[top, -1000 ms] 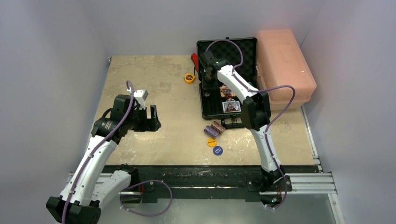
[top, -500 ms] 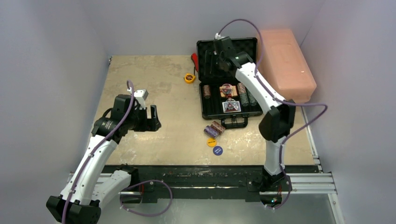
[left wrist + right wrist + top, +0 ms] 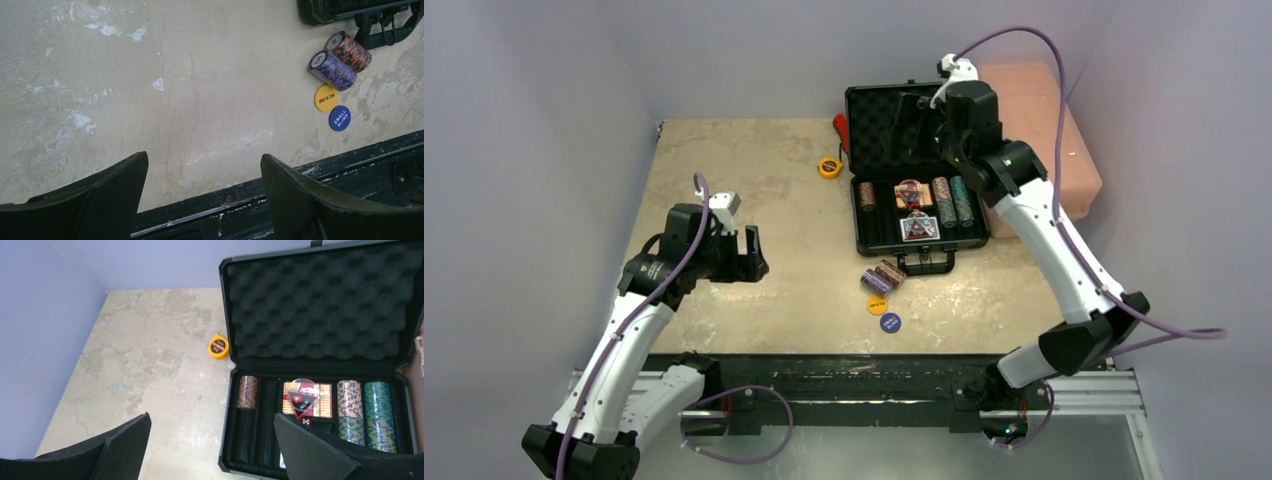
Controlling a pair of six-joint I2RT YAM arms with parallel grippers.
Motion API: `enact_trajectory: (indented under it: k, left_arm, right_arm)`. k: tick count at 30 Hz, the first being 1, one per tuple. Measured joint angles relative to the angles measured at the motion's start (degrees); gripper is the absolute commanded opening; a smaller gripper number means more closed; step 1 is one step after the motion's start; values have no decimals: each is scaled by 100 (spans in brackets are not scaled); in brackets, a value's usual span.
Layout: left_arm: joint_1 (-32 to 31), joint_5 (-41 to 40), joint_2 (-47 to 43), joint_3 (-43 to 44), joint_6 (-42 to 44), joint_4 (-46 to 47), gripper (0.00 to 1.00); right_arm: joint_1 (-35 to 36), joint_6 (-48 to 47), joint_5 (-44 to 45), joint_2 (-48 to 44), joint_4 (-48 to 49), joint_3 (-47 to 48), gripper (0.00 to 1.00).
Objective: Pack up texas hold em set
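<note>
Fingers of the right gripper (image 3: 211, 422) stood wide, empty, the open briefcase (image 3: 320, 305) ahead of them, likely to check its free space; left gripper (image 3: 203, 159) gaped too, loose chip stacks (image 3: 334, 70) and buttons (image 3: 325, 97) well beyond its fingertips.

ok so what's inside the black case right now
The case holds a brown chip stack, cards and two more chip stacks. Its near edge is hidden by a finger of the right gripper.
</note>
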Motion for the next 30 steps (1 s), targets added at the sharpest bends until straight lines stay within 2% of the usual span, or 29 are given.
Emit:
enact_trajectory:
  k: [10,19,24,30]
  left_arm:
    - [0,157,33,-7,37,20,88]
    - [-127,601,52,-166,13,170,89]
    - [-481,531,52,-184,-96,179,89]
    - [-1316,146,136,-186,-498,297,89]
  right_arm:
    - [17,4,87,-1805,404,-1517,99]
    - [22,179,297,-2848,393,-2990,98]
    - [22,387,131,-3298,402,-3735,99]
    - [22,376,-345,-3624,433,-4107,99]
